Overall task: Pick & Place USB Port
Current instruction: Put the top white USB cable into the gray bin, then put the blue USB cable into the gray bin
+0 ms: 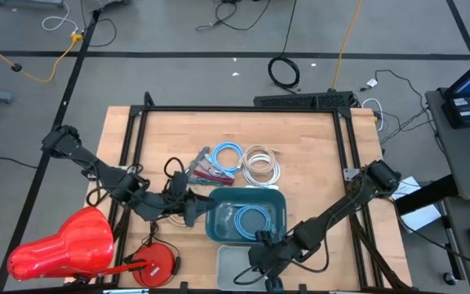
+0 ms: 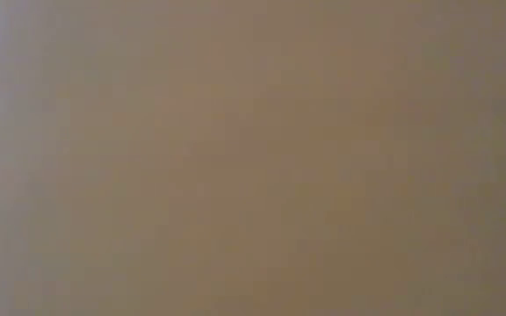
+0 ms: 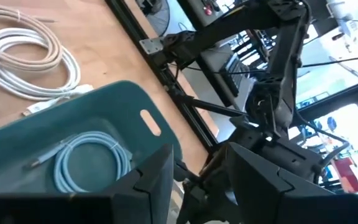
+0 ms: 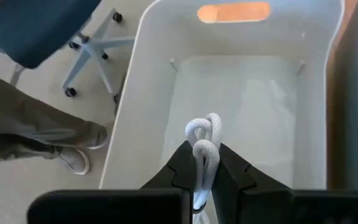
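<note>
A white bin [image 1: 228,260] sits at the table's near edge, and a teal bin [image 1: 277,200] stands just beyond it with a coiled light-blue cable [image 1: 251,219] lying on its floor. My right gripper [image 4: 202,158] hovers over the white bin [image 4: 148,74], shut on a bundled white cable [image 4: 205,134]. My left gripper [image 3: 197,168] is open and holds nothing; it hangs at the teal bin's left side [image 1: 192,211], looking over the bin's wall [image 3: 104,99] at the blue cable [image 3: 92,158]. The low view shows nothing but a blank surface. My right gripper pinches the white cable's folded loops [image 4: 207,155] between its two fingers, coming from above over the white bin. The loops stick out past the fingertips, clear of the bin's floor. The rest of the cable is hidden behind the fingers.
On the table beyond the teal bin lie a blue coil [image 1: 227,155], a white coil [image 1: 261,163] and red and grey cables [image 1: 206,171]. A red object [image 1: 64,245] sits off the near left corner. A person's leg [image 4: 42,137] and a chair base [image 4: 92,56] show on the floor.
</note>
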